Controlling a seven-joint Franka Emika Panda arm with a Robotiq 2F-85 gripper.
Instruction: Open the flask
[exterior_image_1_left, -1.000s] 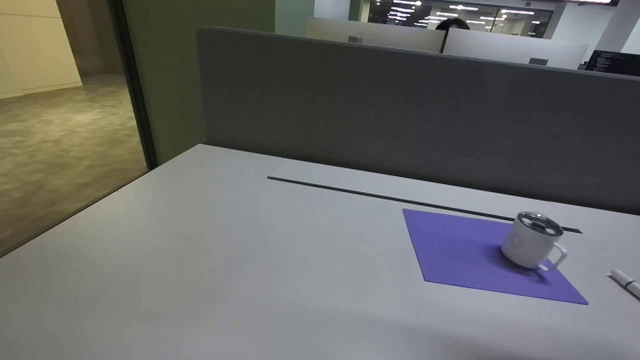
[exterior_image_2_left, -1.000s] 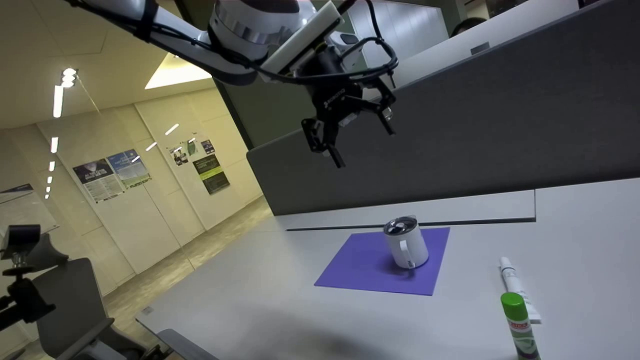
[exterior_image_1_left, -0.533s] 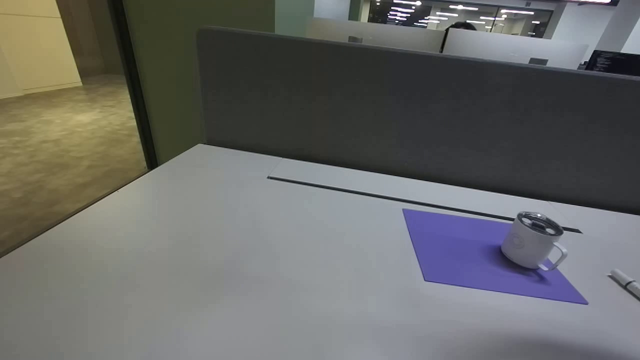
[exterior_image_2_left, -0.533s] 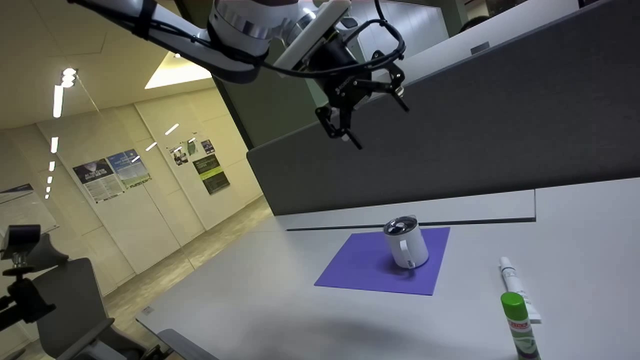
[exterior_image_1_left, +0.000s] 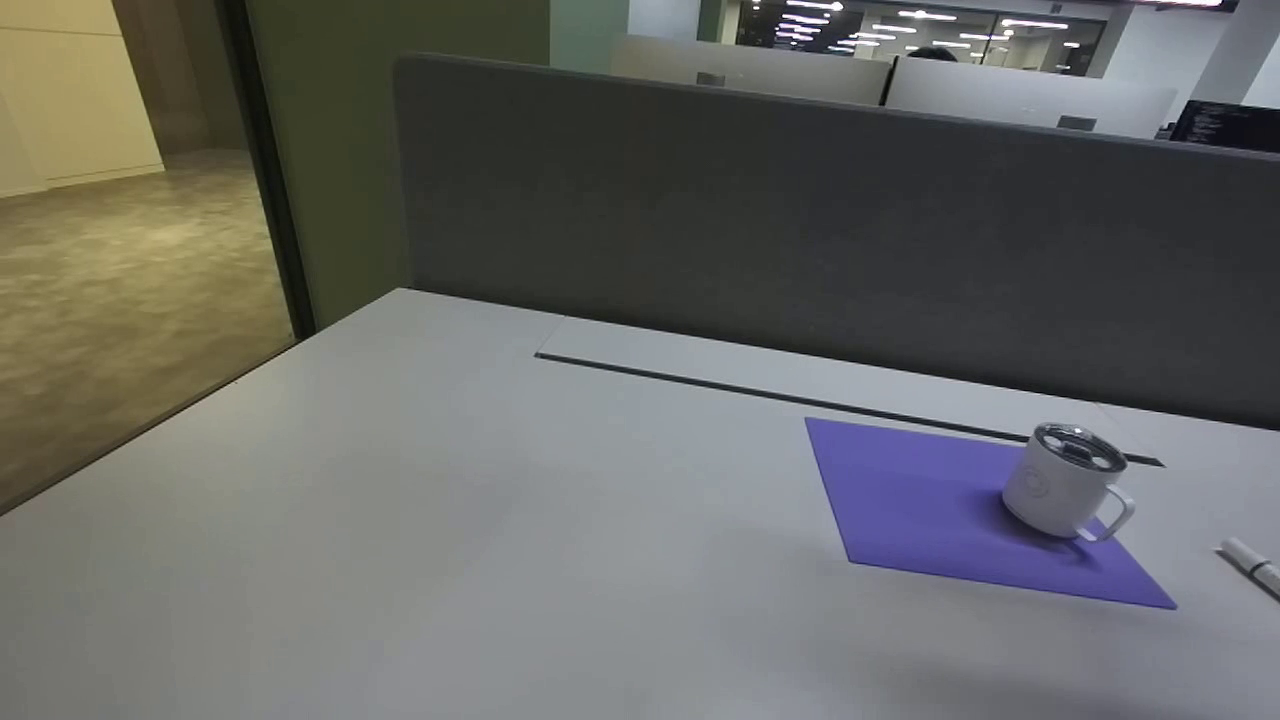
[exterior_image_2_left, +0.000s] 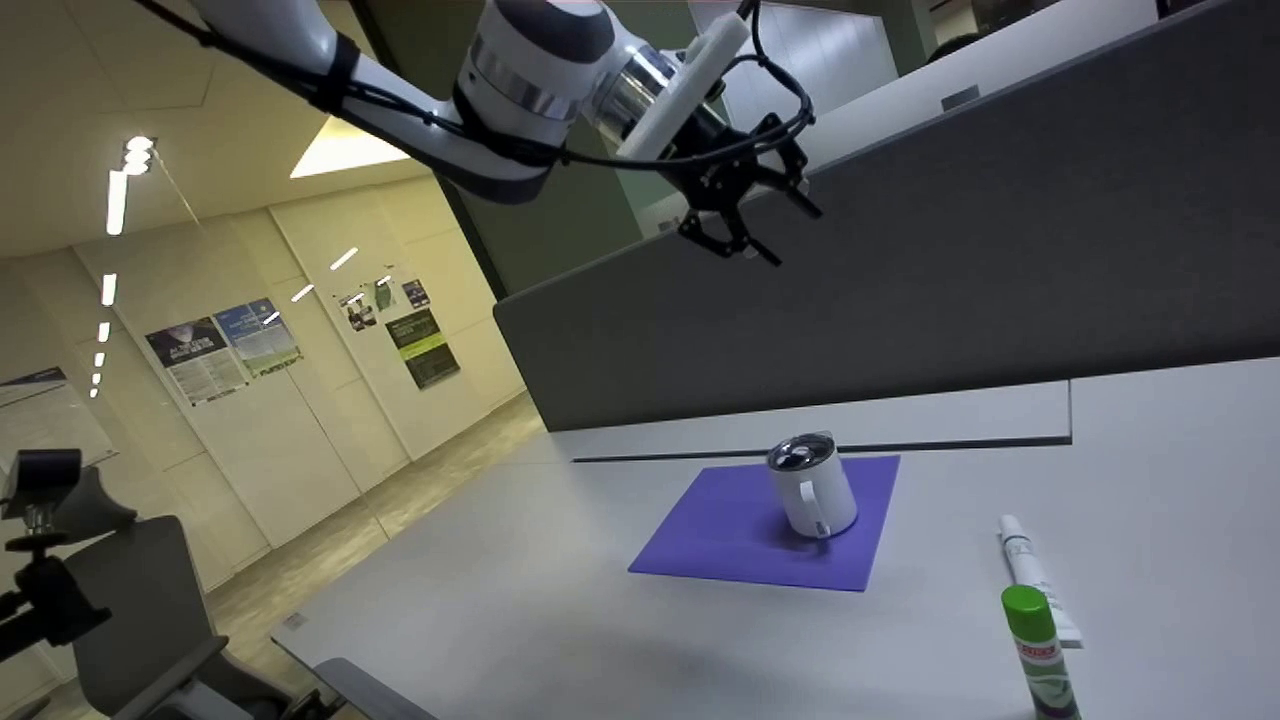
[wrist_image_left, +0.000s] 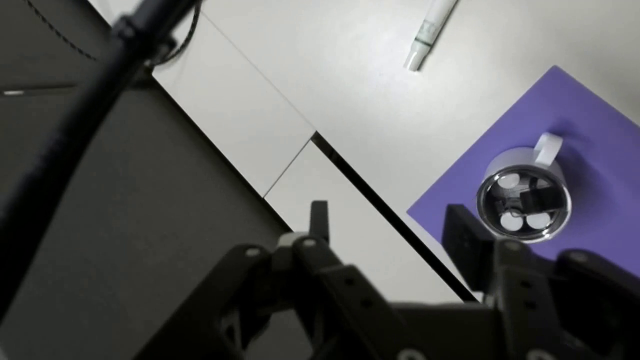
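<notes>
The pincer (exterior_image_2_left: 790, 232) hangs well above the bench (exterior_image_2_left: 480, 580), its jaws apart. The flask (exterior_image_2_left: 826, 492), white and lidded, stands on the purple mat (exterior_image_2_left: 690, 535) below, well clear of the pincer; the wrist view shows it right of the gap between the fingers (wrist_image_left: 466, 245).

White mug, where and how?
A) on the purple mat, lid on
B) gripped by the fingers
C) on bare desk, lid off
A: in an exterior view the white mug stands on the purple mat, and in the wrist view the clear lid covers its top.
</notes>
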